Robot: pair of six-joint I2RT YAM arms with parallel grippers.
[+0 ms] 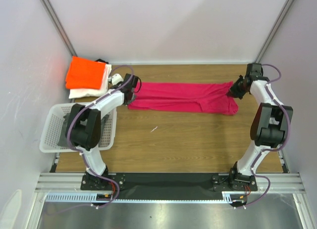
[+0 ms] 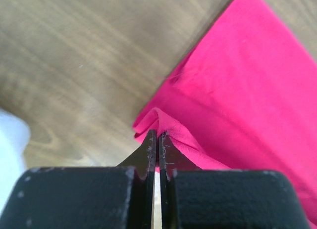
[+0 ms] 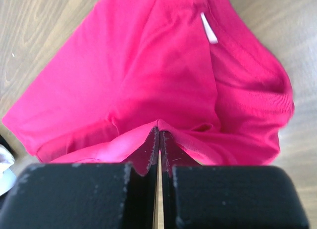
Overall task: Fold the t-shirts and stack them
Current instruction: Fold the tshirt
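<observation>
Left gripper (image 2: 157, 135): fingers pinched together on a small raised fold at the left end of the magenta t-shirt (image 1: 183, 96).
Right gripper (image 3: 159, 131): clamped on a ridge of the same cloth at the collar end, with the white neck tag (image 3: 209, 28) showing just beyond.
Magenta t-shirt: lies as a long narrow band across the far half of the table (image 1: 188, 145), spanning between the two arms. It looks folded lengthwise already.
Orange t-shirt (image 1: 85, 72): a folded rectangle in the far left corner, resting on the white one.
White t-shirt (image 1: 84, 93): folded, under the orange, only its near and right edges showing.
Basket (image 1: 48, 127): white lattice at the near left, partly hidden by the left arm.
Progress: two of four tees appear folded and stacked. Judged left to do are the crosswise folds of the magenta one, then setting it on the pile, and the dark grey one still in the basket.
</observation>
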